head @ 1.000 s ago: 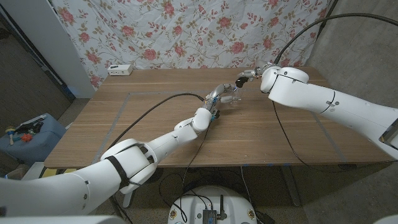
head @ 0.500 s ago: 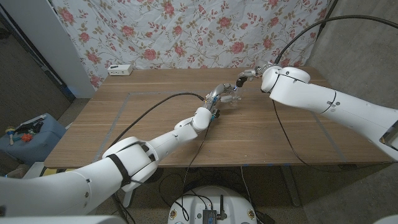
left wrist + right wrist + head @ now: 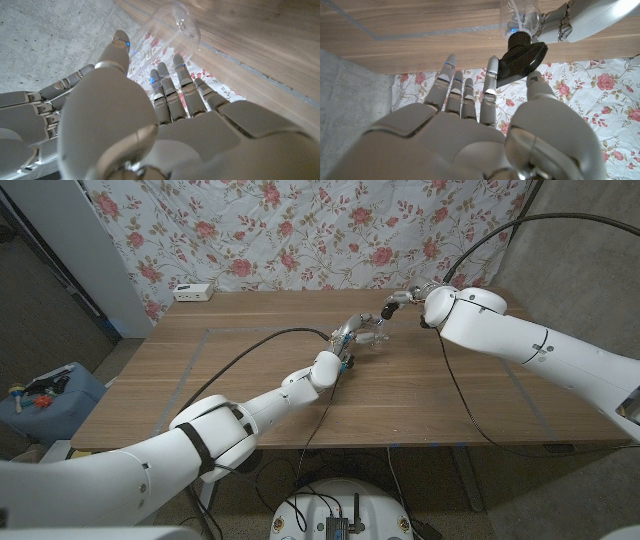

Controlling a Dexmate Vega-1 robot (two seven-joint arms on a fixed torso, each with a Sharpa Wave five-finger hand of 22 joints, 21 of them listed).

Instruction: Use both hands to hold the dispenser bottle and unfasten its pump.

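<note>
Reaching in from the near left corner, the robot's long white left arm stretches across the brown wooden table [image 3: 420, 405] to its middle, where the left hand [image 3: 348, 332] wraps its fingers around the clear plastic dispenser bottle [image 3: 368, 335]. In the left wrist view the bottle's see-through body [image 3: 170, 30] sits between the thumb and the other fingers [image 3: 175, 90], so that hand grips it. From the right, the other arm brings the right hand [image 3: 400, 304] to the bottle's top. There the black plastic pump head [image 3: 521, 56] sits between its thumb and fingertips [image 3: 491, 67]; whether they actually pinch it, I cannot tell. Farther back, a small white box [image 3: 192, 292] lies near the far left edge, before the rose-patterned cloth [image 3: 300, 230] hanging behind.
</note>
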